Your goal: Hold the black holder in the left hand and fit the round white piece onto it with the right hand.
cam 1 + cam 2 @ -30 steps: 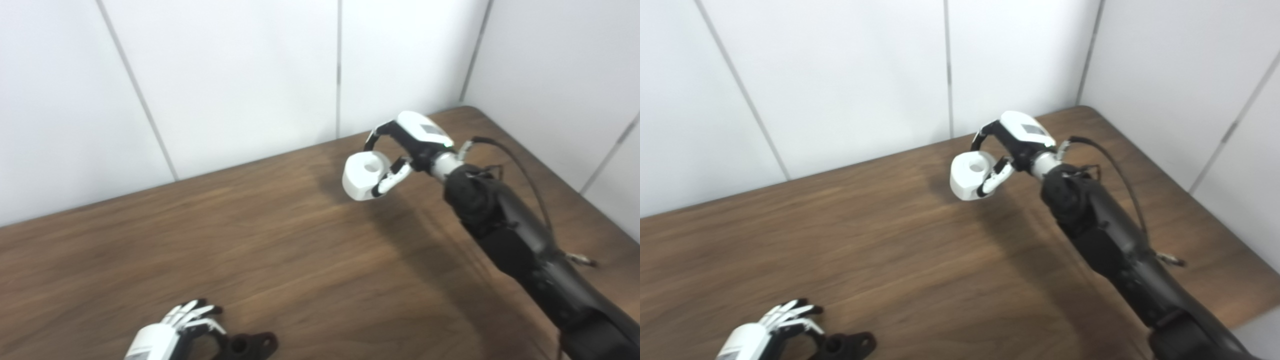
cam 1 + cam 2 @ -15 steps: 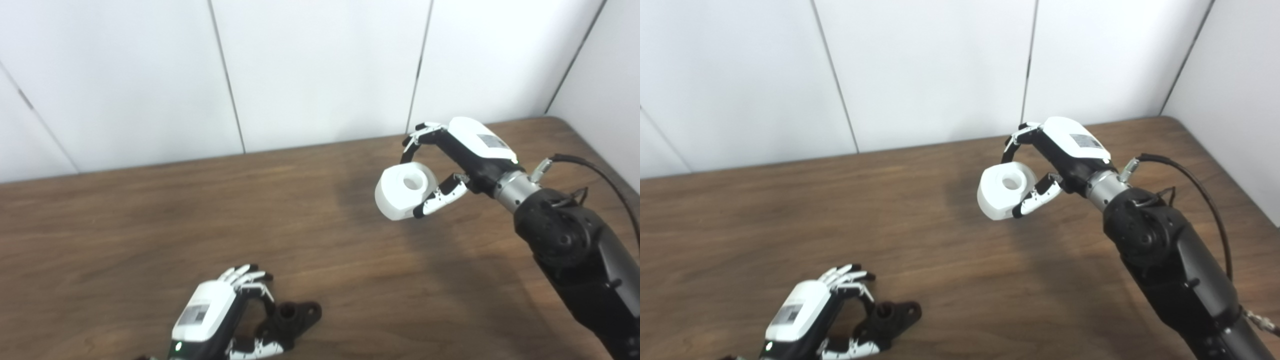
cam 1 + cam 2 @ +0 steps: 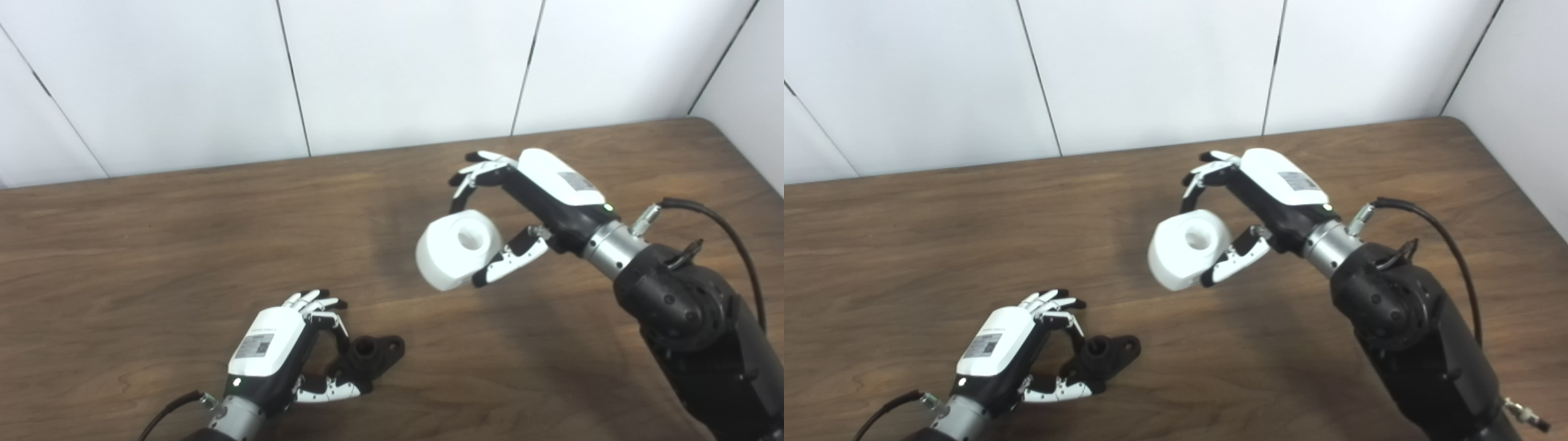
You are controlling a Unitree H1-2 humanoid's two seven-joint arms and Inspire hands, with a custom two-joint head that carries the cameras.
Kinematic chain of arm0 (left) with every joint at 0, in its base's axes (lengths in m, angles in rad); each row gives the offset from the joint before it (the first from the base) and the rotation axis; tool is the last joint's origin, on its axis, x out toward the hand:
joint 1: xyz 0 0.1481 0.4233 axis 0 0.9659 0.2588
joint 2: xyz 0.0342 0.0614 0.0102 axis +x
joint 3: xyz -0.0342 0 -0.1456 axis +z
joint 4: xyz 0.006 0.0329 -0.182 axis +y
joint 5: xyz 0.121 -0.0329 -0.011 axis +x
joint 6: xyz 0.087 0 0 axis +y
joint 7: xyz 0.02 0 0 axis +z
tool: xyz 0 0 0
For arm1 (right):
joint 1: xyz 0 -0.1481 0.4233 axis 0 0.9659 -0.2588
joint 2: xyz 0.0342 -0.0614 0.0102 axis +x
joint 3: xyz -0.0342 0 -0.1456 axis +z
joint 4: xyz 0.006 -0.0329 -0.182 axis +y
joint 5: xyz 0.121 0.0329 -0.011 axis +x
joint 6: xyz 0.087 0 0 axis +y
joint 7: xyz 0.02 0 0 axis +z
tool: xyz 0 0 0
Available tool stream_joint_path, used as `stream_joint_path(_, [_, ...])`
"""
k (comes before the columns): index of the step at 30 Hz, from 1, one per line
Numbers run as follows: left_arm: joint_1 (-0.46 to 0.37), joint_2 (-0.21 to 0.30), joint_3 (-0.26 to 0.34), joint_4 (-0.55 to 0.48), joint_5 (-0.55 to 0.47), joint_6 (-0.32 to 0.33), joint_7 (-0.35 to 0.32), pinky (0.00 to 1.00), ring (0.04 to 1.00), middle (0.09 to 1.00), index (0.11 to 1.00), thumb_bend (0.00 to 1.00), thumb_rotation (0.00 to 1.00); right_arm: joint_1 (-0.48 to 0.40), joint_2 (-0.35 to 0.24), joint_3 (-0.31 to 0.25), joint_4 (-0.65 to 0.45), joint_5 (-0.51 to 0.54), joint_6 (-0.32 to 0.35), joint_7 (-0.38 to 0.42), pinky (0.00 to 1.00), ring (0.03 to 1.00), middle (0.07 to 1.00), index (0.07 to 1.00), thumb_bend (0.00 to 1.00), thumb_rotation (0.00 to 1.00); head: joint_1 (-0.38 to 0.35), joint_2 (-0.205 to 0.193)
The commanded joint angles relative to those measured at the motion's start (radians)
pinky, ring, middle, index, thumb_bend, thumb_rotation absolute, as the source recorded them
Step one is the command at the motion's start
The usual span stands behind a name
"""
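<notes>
So the black holder (image 3: 366, 357) sits near the front left of the wooden table (image 3: 153, 245), with the left hand (image 3: 275, 355) around it, fingers and thumb part open. Farther back and to the right, the right hand (image 3: 520, 214) grips the round white piece (image 3: 456, 248) up off the table, well apart from the holder.

You can read no text here: the small labels on the backs of the left hand (image 3: 267, 350) and right hand (image 3: 554, 187) are too blurred.
</notes>
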Motion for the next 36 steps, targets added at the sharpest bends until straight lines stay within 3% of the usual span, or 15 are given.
stream_joint_path(1, [0.007, -0.001, -0.028, 0.001, 0.032, 0.011, -0.057, 0.94, 0.920, 0.827, 0.486, 0.52, 0.05, -0.038, 0.011, 0.003, -0.039, -0.009, -0.011, -0.003, 0.79, 0.929, 0.788, 0.482, 0.52, 0.13, 0.000, 0.001])
stream_joint_path(11, [-0.012, -0.021, -0.044, 0.010, 0.059, 0.020, -0.066, 0.94, 0.918, 0.818, 0.486, 0.52, 0.05, -0.027, 0.061, 0.055, -0.042, -0.023, -0.037, 0.021, 0.79, 0.926, 0.786, 0.482, 0.53, 0.14, 0.030, 0.022])
stream_joint_path(20, [-0.027, -0.039, -0.063, 0.020, 0.079, 0.027, -0.061, 0.94, 0.913, 0.814, 0.486, 0.52, 0.05, -0.029, 0.070, 0.099, -0.014, -0.023, -0.093, 0.025, 0.79, 0.924, 0.785, 0.481, 0.53, 0.14, 0.068, 0.043])
stream_joint_path(36, [-0.043, -0.065, -0.079, 0.009, 0.112, 0.073, -0.094, 0.94, 0.922, 0.822, 0.487, 0.52, 0.05, -0.004, 0.075, 0.139, 0.026, -0.034, -0.110, 0.054, 0.84, 0.930, 0.790, 0.482, 0.53, 0.14, 0.092, 0.068])
